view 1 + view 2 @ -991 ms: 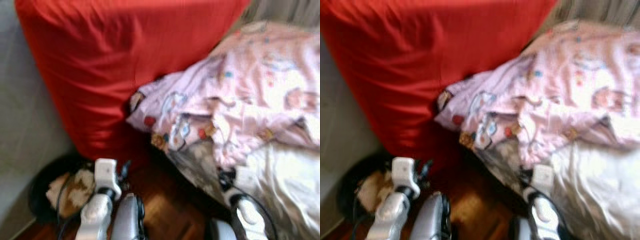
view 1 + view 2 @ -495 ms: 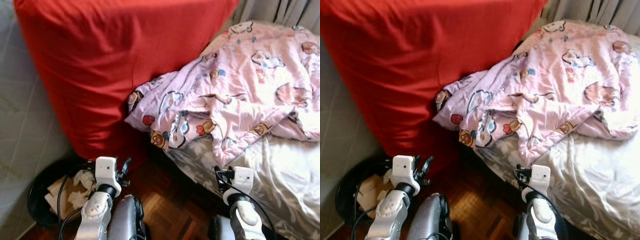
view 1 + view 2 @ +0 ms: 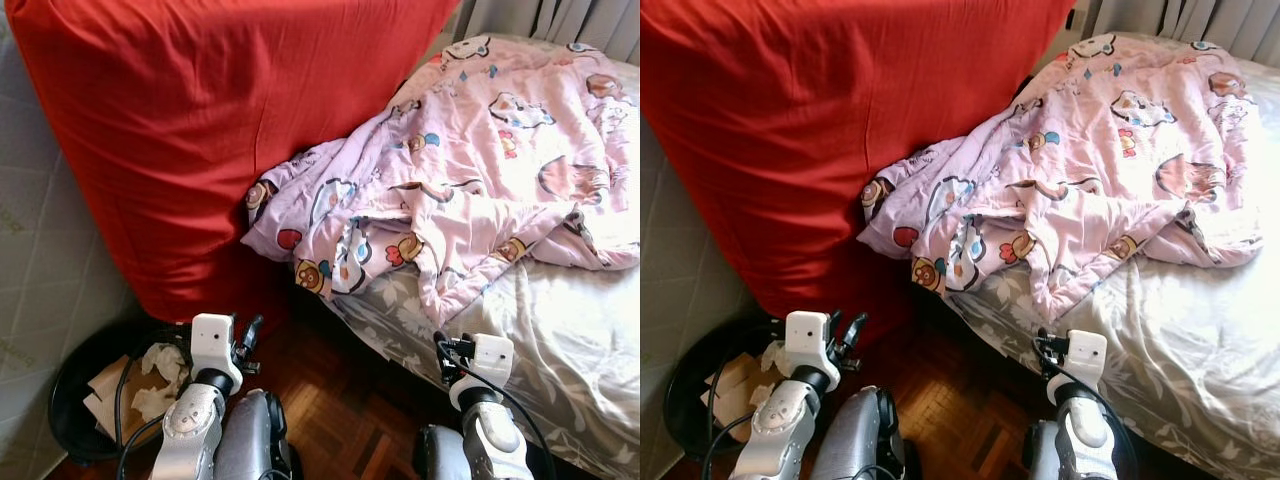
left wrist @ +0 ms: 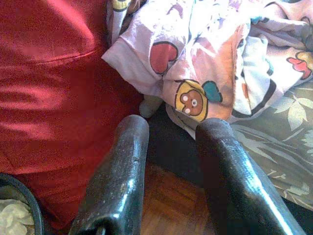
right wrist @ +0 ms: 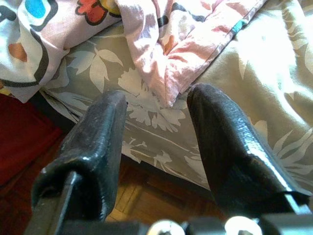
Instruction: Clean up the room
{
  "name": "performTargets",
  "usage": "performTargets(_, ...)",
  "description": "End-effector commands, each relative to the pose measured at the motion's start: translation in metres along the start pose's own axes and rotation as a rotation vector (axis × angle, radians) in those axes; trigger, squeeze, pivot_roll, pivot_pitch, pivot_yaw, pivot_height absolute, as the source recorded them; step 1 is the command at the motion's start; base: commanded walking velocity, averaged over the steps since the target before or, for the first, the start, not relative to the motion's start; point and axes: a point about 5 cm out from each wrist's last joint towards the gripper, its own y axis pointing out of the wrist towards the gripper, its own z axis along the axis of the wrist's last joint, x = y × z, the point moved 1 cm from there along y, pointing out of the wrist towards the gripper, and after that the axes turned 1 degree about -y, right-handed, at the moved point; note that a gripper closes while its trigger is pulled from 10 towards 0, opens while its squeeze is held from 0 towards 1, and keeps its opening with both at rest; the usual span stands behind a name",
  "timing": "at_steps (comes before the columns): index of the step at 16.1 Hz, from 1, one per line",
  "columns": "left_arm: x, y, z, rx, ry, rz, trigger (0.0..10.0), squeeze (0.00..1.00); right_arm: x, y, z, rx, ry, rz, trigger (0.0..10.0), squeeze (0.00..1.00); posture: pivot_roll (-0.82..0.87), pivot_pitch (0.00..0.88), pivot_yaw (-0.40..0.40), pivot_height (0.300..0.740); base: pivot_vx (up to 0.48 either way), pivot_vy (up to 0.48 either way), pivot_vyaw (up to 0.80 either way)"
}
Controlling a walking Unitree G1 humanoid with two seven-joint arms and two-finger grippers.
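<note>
Both arms are held low over the wooden floor point(image 3: 340, 400). The left end effector point(image 4: 168, 142) has its fingers spread with nothing between them; ahead of it hangs the crumpled pink cartoon blanket point(image 3: 470, 170), and a big red cushion point(image 3: 200, 130) stands beside it. A black bin point(image 3: 75, 400) of crumpled paper sits by that arm. The right end effector point(image 5: 156, 105) is likewise spread and empty, facing the edge of the bed point(image 3: 560, 330) with its grey leaf-print sheet, the blanket's hem just beyond.

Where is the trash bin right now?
The black trash bin sits on the floor at the robot's lower left, beside the left gripper and below the big red cushion.
</note>
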Motion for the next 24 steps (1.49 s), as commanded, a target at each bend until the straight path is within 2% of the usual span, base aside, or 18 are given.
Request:
performTargets(1,0.001,0.000,0.000,-0.004,0.001,-0.008,10.0,0.00,0.003,-0.001,-0.002,-0.009,0.013,-0.014,10.0,0.00,0.05,0.126,0.017,0.595,0.251,0.000,-0.65)
performTargets(9,0.002,0.001,0.002,0.002,0.000,-0.011,10.0,0.00,-0.004,0.000,0.000,0.002,-0.013,0.041,10.0,0.00,0.05,0.126,0.018,0.595,0.264,0.000,-0.08)
performTargets(12,0.002,0.001,0.002,0.002,0.000,-0.011,10.0,0.00,-0.007,0.001,0.000,0.000,-0.012,0.061,10.0,0.00,0.05,0.131,0.019,0.595,0.178,0.000,0.70)
performTargets(15,0.002,0.001,0.003,0.007,-0.003,-0.014,10.0,0.00,-0.013,0.000,-0.006,-0.045,0.006,0.125,10.0,0.00,0.05,0.134,0.021,0.595,0.000,0.000,0.00)
performTargets(20,0.004,0.001,0.003,0.007,-0.002,-0.020,10.0,0.00,-0.007,0.004,-0.003,-0.061,-0.055,0.091,10.0,0.00,0.04,0.148,0.025,0.595,0.000,0.000,0.00)
performTargets(21,0.005,0.001,0.002,0.004,0.000,-0.025,10.0,0.00,-0.005,0.008,-0.002,-0.091,-0.085,0.073,10.0,0.00,0.04,0.148,0.025,0.595,0.000,0.000,0.00)
performTargets(22,0.007,0.002,0.003,0.004,0.004,-0.034,10.0,0.00,-0.006,0.012,0.002,-0.099,-0.093,0.070,10.0,1.00,0.06,0.173,0.029,0.595,0.000,0.000,0.00)
performTargets(24,0.009,0.004,0.006,0.011,0.007,-0.048,10.0,0.00,-0.009,0.018,0.007,-0.114,-0.121,0.066,10.0,1.00,0.06,0.199,0.032,0.595,0.000,0.000,0.00)
